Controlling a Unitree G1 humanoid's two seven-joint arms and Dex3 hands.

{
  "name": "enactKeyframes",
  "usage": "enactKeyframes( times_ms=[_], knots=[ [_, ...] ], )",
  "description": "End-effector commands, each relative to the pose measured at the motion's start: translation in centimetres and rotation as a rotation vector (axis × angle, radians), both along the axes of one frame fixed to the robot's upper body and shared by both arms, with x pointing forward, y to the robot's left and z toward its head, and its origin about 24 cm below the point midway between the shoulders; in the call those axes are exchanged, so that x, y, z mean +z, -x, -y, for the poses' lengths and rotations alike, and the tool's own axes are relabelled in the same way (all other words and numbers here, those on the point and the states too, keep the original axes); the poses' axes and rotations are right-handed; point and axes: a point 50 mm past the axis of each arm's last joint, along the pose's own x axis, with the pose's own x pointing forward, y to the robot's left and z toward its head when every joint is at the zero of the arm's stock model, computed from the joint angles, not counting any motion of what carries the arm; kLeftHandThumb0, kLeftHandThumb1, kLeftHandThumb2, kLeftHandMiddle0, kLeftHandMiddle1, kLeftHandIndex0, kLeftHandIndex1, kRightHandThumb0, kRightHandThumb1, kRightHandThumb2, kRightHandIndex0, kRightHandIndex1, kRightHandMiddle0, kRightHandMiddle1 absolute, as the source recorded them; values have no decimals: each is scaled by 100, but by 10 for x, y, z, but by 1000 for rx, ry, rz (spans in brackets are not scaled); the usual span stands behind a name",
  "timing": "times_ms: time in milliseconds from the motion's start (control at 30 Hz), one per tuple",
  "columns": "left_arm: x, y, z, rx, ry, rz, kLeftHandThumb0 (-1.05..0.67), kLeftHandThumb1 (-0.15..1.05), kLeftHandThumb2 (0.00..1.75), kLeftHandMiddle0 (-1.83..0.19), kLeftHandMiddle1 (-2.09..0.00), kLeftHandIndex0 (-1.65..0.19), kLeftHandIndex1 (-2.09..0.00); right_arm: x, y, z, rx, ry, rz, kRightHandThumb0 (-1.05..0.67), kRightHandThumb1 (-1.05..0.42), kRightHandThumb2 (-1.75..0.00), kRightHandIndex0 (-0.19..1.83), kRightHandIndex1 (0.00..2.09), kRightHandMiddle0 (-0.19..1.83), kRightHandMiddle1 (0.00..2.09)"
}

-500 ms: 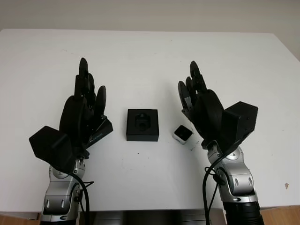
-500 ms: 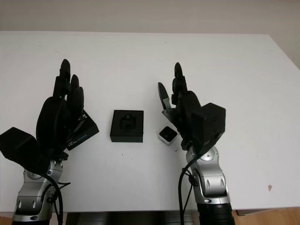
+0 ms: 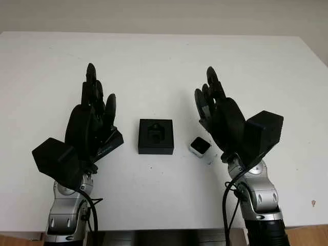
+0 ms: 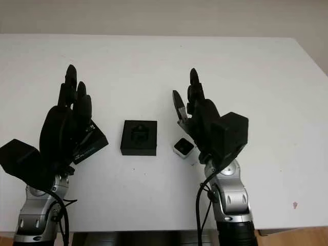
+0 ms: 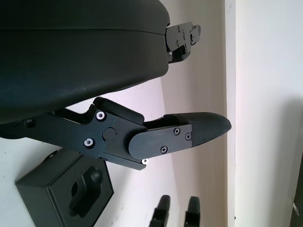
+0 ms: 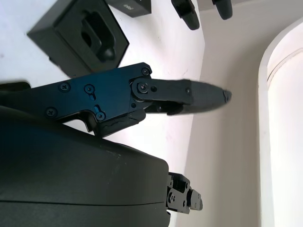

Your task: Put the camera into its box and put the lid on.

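Item 1, surface [image 3: 164, 61]: white, flat, carrying all listed things.

Item 2, box [image 3: 156, 136]: black, square, lidless, sitting at the middle of the surface between the two arms. Its insert has a moulded recess facing up, also seen from the left wrist view [image 5: 66, 196] and the right wrist view [image 6: 80, 35].

Item 3, camera [image 3: 200, 146]: small white cube with a dark face turned upward. It sits on the surface just to the right of the box, apart from it, close beside the palm side of the right hand. Whether the hand touches it cannot be told.

Item 4, lid [image 3: 108, 142]: flat black piece with pale lettering, lying at an angle to the left of the box, partly hidden beneath the left hand.

Item 5, left hand [image 3: 92, 118]: raised on its forearm to the left of the box, back of the shell toward the head camera, fingers extended away from the robot. Open, holding nothing; it sits above the lid.

Item 6, right hand [image 3: 218, 115]: raised to the right of the box in a mirrored pose, fingers extended away from the robot, palm turned inward toward the camera. Open, holding nothing.
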Motion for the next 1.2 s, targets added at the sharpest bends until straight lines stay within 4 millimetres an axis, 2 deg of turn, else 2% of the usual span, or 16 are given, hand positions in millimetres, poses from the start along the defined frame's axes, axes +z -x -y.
enactKeyframes(
  times_ms=[0,33,133,200,267,367,467,633,800,933,1167],
  knots=[
    [3,1,0,4,6,15,-69,105,59,19,-4,18,-5,20,-6,21,24,87,100,-61,-100,-12,-9,8,-4,10],
    [3,2,-1,5,8,15,-69,105,60,19,-4,19,-5,25,-8,29,42,128,128,-54,-94,-7,2,14,5,15],
    [2,3,-2,8,12,14,-69,105,59,19,-4,19,-5,38,-15,46,83,235,184,-47,-87,-4,15,20,15,26],
    [1,3,-2,8,13,10,-69,105,59,19,-4,19,-5,47,-20,57,101,304,184,-46,-80,-5,24,25,3,68],
    [1,3,-3,10,12,10,-69,105,59,19,-4,19,-5,55,-22,65,125,352,178,-41,-76,-5,25,28,-7,92],
    [2,4,-5,9,8,9,-69,105,59,19,-4,19,-5,65,-21,74,161,501,186,-39,-75,-5,24,29,-9,98],
    [3,4,-6,3,-4,7,-69,105,59,19,-4,19,-5,72,-19,78,188,648,212,-40,-73,-5,30,28,11,67],
    [3,4,-6,-4,-14,5,-69,105,60,19,-3,19,-5,74,-20,73,229,903,229,-39,-73,-5,30,26,16,59],
    [4,4,-6,-1,-15,1,-68,105,59,19,-3,19,-5,69,-20,67,329,1182,201,-40,-77,-6,32,16,29,29],
    [4,4,-7,-5,-15,0,-68,105,59,19,-2,19,-4,62,-17,61,378,1270,210,-40,-79,-6,33,14,31,23],
    [5,2,-8,-7,-22,3,-68,105,59,19,-3,19,-4,48,-8,56,430,1310,258,-38,-78,-5,34,14,32,22]
  ],
)
